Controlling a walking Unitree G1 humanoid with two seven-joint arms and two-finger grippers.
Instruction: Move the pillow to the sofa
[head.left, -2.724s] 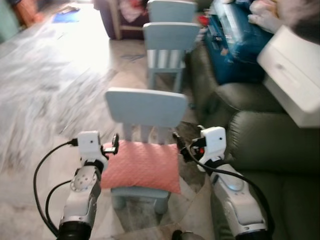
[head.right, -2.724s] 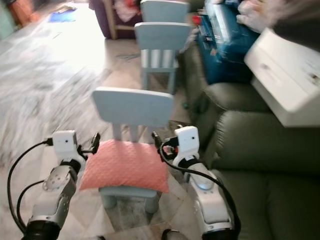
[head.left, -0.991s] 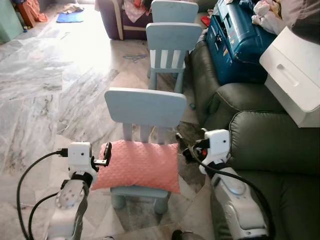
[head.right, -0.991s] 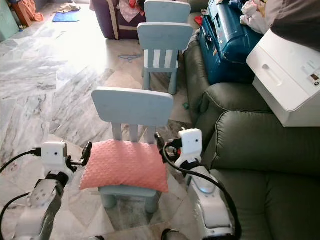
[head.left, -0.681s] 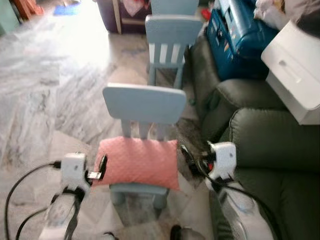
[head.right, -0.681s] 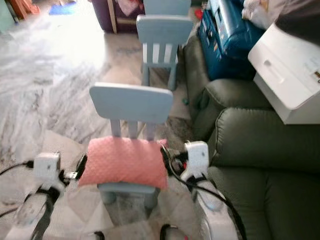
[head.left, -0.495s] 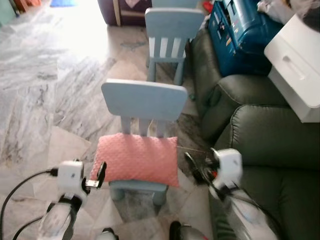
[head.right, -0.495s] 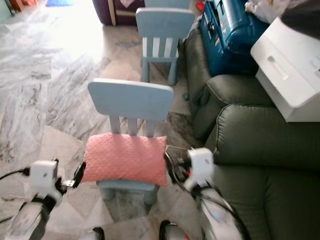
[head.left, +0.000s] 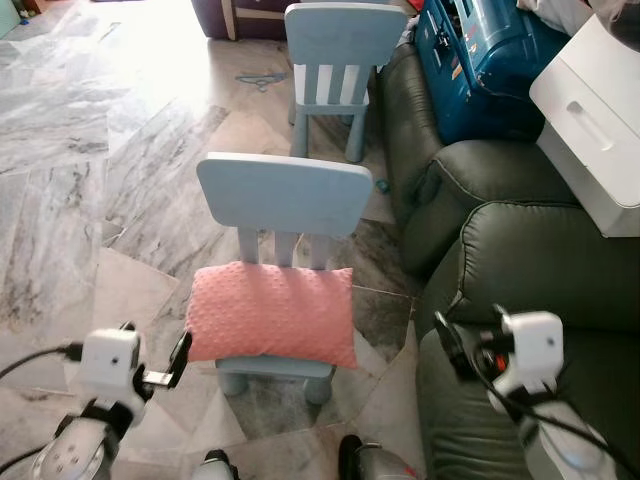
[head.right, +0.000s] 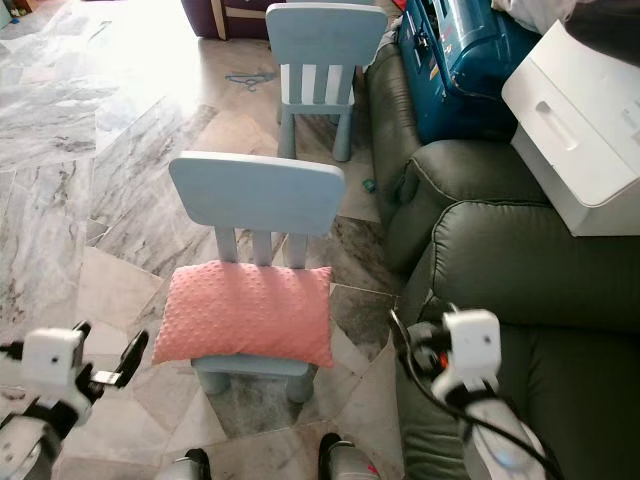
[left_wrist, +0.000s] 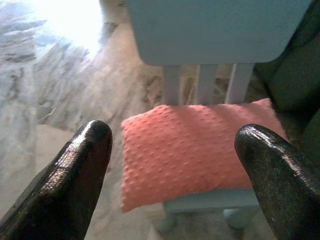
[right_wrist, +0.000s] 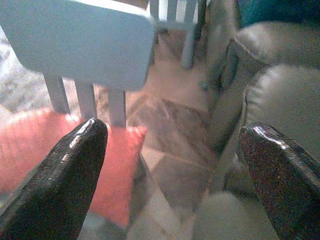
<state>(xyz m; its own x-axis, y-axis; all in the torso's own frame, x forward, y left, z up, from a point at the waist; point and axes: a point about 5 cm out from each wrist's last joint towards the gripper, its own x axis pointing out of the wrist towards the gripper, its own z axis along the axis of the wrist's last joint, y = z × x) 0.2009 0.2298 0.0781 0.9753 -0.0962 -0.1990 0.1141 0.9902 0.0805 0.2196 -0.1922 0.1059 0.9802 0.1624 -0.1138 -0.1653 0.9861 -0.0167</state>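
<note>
Pillow (head.left: 271, 312) lies flat on the seat of the near chair (head.left: 283, 195), salmon pink and dimpled, filling the seat from side to side and overhanging its sides a little. You see it touching the slats under the chair's backrest, with nothing gripping it.

Your left end effector (left_wrist: 175, 170) hangs low at the pillow's left corner, apart from it, over the marble floor (head.left: 90, 150). Through the left wrist view its two black fingers (left_wrist: 75, 175) are spread wide, the pillow lying between them farther ahead and neither tip touching it.

Your right end effector (right_wrist: 172, 175) sits on the other side, over the front of the sofa (head.left: 540, 260), well clear of the pillow. In the right wrist view its fingers (right_wrist: 65, 170) are likewise spread wide, framing the chair's backrest, one end of the pillow and the sofa's rounded arm.

The sofa is dark green and stands just right of the chair, a narrow strip of floor between them. On it, farther back, you have a white box (head.left: 590, 110) and a blue case (head.left: 480, 70). A second chair (head.left: 340, 50) of the same pale blue stands behind the first, near the sofa's far arm. Bright light washes out the floor at the far left.
</note>
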